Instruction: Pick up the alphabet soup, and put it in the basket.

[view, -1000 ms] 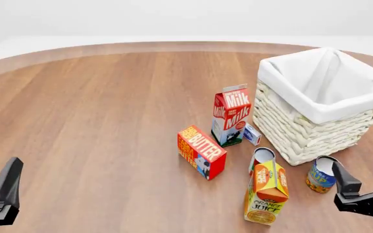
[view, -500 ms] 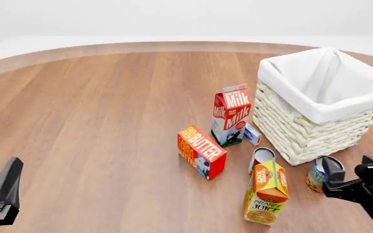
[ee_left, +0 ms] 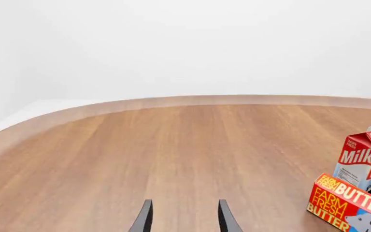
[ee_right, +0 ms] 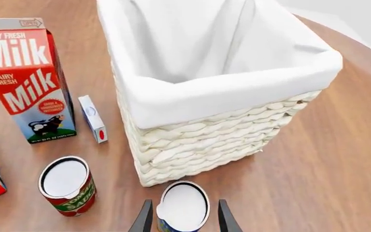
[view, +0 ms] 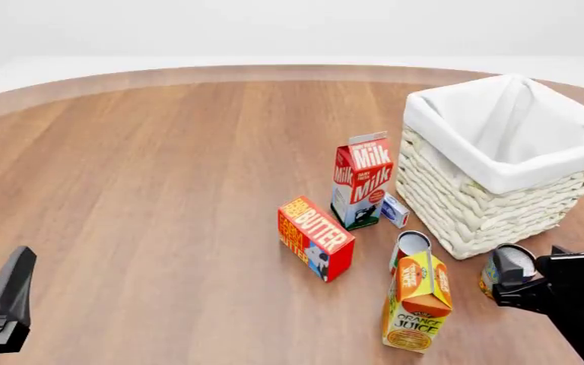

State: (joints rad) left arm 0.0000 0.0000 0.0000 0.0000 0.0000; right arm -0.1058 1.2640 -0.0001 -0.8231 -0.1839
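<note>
The right gripper (ee_right: 182, 220) has advanced onto the soup can (view: 499, 268), fingers spread either side of it, just beside the basket (view: 474, 205); the bench (view: 150, 190) lies open leftward.

Basket (ee_right: 198, 145) & red can (ee_right: 66, 186) nearby

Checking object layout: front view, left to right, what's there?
left pincer → butter box → milk carton → orange juice carton → alphabet soup → right pincer
</note>
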